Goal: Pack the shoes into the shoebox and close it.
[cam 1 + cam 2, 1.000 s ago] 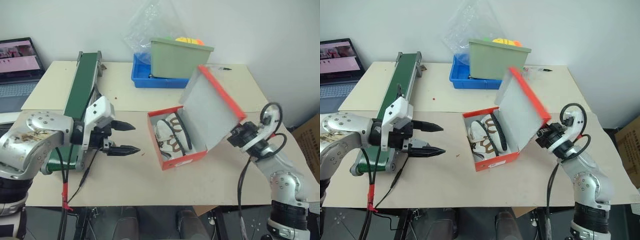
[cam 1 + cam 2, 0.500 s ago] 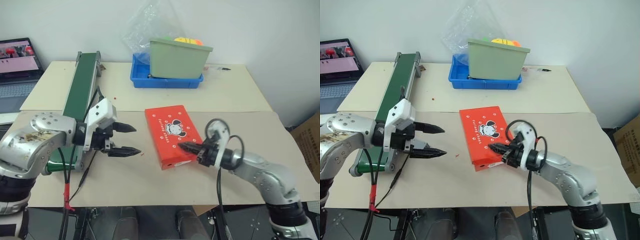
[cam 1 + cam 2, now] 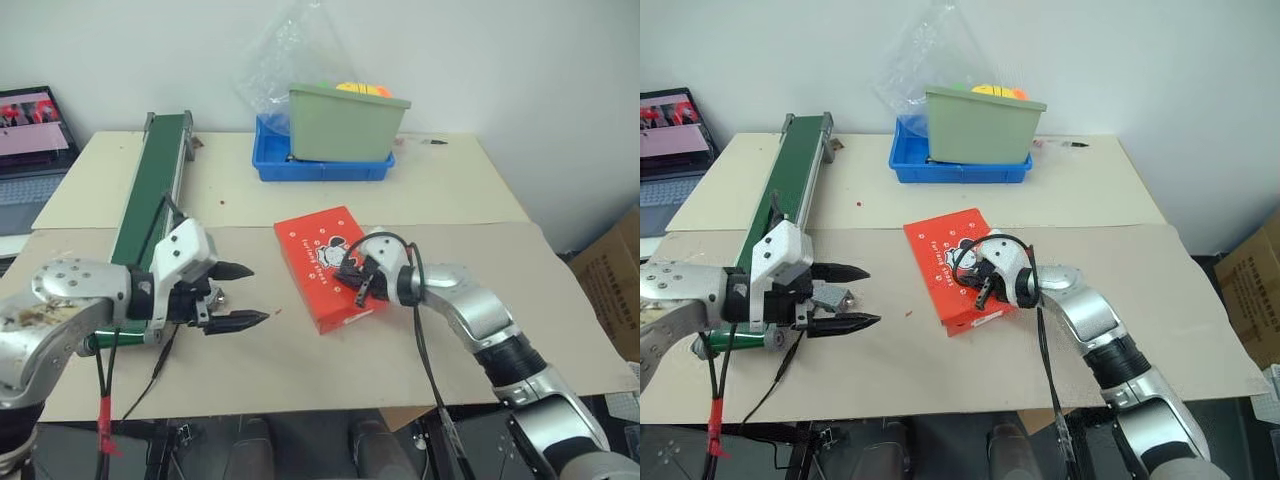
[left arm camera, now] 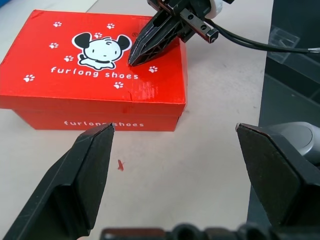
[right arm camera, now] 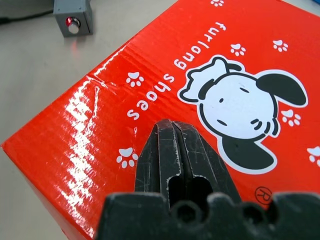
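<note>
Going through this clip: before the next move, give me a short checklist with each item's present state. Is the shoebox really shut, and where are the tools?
1. Shoebox lid down flat: ok.
2. Lid fully seated along every edge: cannot tell.
3. Shoes inside: cannot tell, lid hides them.
4. Right tool shut, tips over the lid beside the cartoon mouse: ok.
5. Left tool open, holding nothing, apart from the box: ok.
6. Box well inside the table edge: ok.

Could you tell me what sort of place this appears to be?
Probably a robotics lab or test workbench rather than a shop: a small green conveyor belt sits on a paper-covered table, with a laptop alongside and a green bin in a blue tray.
</note>
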Controlling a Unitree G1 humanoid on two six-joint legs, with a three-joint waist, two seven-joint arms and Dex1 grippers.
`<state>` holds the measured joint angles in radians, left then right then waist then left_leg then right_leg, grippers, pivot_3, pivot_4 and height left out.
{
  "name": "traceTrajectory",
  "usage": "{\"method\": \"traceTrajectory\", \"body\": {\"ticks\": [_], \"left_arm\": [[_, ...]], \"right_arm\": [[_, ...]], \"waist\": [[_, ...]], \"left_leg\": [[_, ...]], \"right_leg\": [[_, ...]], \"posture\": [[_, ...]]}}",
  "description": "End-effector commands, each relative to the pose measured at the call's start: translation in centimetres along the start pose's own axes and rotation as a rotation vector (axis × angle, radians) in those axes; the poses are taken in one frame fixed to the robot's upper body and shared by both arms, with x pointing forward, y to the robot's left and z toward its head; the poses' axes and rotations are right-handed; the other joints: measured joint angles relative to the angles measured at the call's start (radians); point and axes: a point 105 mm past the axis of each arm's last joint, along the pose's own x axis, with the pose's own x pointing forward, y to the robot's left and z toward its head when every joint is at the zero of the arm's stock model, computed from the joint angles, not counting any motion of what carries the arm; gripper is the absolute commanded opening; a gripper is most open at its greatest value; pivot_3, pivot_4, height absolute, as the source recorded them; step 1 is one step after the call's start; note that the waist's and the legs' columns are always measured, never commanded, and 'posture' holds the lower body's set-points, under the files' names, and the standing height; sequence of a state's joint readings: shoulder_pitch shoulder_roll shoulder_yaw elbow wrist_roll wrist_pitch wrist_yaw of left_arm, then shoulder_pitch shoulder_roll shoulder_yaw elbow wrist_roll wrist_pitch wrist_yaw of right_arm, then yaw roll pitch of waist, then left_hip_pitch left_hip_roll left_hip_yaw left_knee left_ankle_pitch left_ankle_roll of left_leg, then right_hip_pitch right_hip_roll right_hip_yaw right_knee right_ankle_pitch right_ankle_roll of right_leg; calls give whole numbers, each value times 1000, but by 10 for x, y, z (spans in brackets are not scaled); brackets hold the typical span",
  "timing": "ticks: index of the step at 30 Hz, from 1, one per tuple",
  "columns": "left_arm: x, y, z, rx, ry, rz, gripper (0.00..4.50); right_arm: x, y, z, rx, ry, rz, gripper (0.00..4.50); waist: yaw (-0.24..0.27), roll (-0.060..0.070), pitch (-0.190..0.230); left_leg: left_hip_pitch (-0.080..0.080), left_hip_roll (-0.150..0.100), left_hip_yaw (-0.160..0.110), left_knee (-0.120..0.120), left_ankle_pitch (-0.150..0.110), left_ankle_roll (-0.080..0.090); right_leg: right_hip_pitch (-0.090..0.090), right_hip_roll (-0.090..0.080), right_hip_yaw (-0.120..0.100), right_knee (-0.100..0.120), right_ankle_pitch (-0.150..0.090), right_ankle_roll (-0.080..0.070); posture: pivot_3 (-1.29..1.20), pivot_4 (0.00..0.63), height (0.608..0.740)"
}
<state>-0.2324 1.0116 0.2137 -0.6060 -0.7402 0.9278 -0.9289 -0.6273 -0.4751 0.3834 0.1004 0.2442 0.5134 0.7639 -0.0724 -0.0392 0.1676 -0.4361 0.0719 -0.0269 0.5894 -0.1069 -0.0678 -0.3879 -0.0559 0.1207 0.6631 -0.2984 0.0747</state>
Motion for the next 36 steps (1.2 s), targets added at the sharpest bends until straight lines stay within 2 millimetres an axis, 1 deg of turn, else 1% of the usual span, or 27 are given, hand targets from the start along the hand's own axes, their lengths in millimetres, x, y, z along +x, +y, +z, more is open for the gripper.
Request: {"method": "traceTrajectory", "body": {"ticks": [1,2,4,7,10,11,13,14,16,17,20,23,24,26,27,30,31,32,33,34,36], "left_arm": [[-4,-6,5,13,-29,43,4158],[-4,-6,4,7,-32,50,4158],[-4,-8,3,0,-39,62,4158],[-4,-9,2,-6,-49,77,4158],[-4,-8,2,-3,-53,104,4158],[-4,-7,2,-4,-55,115,4158],[-5,-7,1,-8,-56,133,4158],[-5,-7,1,-9,-56,139,4158],[-6,-7,-1,-15,-51,150,4158],[-6,-6,-1,-18,-52,154,4158],[-6,-3,0,-18,-57,169,4158],[-6,1,0,-21,-63,180,4158],[-6,3,0,-22,-65,182,4158],[-5,5,0,-23,-72,181,4158],[-5,5,1,-24,-75,179,4158],[-4,8,3,-14,-106,186,4158],[-3,8,3,-14,-111,176,4158],[-3,6,4,-15,-120,167,4158],[-1,6,6,-6,-142,169,4158],[-1,6,8,0,-156,172,4158],[-2,13,14,43,-191,230,4158]], "right_arm": [[17,-5,33,70,-67,66,50],[19,-8,46,78,-103,78,50],[27,-10,65,52,-127,111,50],[41,-10,72,-5,-105,148,50],[59,-8,55,-16,-41,168,50],[63,-8,45,-35,-4,166,50],[66,-8,30,-58,48,168,50],[66,-9,26,-65,60,171,50],[64,-9,29,-63,42,182,50],[61,-9,33,-57,21,189,50],[47,-14,60,0,-90,199,50],[18,-19,94,35,-233,218,50],[3,-19,104,-2,-285,217,50],[-20,-20,110,-70,-318,186,50],[-27,-20,110,-89,-320,172,50],[-46,-16,88,-167,-233,149,814],[-51,-14,83,-174,-221,152,1253],[-55,-11,82,-172,-222,157,1529],[-62,-9,83,-170,-227,162,1928],[-66,-7,84,-168,-232,166,2172],[-79,-7,89,-180,-249,135,2915]], "waist": [[-10,0,0],[-15,0,0],[-21,1,2],[-22,2,2],[-10,2,2],[-8,2,2],[-3,3,3],[-1,3,3],[1,3,3],[0,3,3],[6,3,3],[10,3,3],[11,3,3],[16,4,4],[18,4,4],[26,3,4],[27,3,4],[28,3,4],[26,3,4],[25,4,4],[24,4,4]], "left_leg": [[1,1,1,0,0,-1],[0,1,1,0,0,-1],[-1,1,1,0,1,1],[-5,1,0,0,2,3],[-6,0,0,0,0,1],[-7,0,0,0,-1,0],[-9,0,0,-1,-2,0],[-10,0,0,-1,-2,0],[-9,0,-1,-1,-2,0],[-7,0,-1,-1,-2,0],[-6,0,-1,-1,-2,-1],[-8,0,-1,-1,-2,-1],[-10,0,-1,-1,-2,0],[-15,0,-1,-1,-2,0],[-16,0,-1,-1,-2,0],[-20,0,-1,-1,-2,0],[-20,0,-1,-1,-2,0],[-20,0,0,0,-2,0],[-20,0,0,0,-2,0],[-20,0,0,0,-2,0],[-20,0,0,0,-2,0]], "right_leg": [[1,0,1,0,1,0],[2,0,1,0,3,0],[0,1,2,1,4,0],[-1,1,1,1,8,6],[-1,1,1,0,7,2],[-1,1,1,-1,6,1],[-4,1,1,0,6,1],[-5,1,1,0,6,1],[-4,1,0,1,6,1],[-2,1,0,1,6,1],[-1,1,0,1,6,1],[-3,1,0,0,5,1],[-5,1,0,0,6,1],[-9,1,0,0,6,1],[-12,1,0,1,6,1],[-16,1,0,1,6,1],[-16,1,0,1,6,0],[-16,1,0,1,6,0],[-16,1,0,1,6,1],[-16,1,1,1,6,0],[-16,1,1,1,6,1]], "posture": [[0,150,740],[0,150,740],[0,150,740],[0,150,740],[0,150,740],[0,150,740],[0,150,740],[0,150,740],[0,150,740],[0,150,740],[0,150,740],[0,150,740],[0,150,740],[0,150,740],[0,150,740],[0,150,740],[0,150,740],[0,150,740],[0,150,740],[0,150,740],[0,150,740]]}}
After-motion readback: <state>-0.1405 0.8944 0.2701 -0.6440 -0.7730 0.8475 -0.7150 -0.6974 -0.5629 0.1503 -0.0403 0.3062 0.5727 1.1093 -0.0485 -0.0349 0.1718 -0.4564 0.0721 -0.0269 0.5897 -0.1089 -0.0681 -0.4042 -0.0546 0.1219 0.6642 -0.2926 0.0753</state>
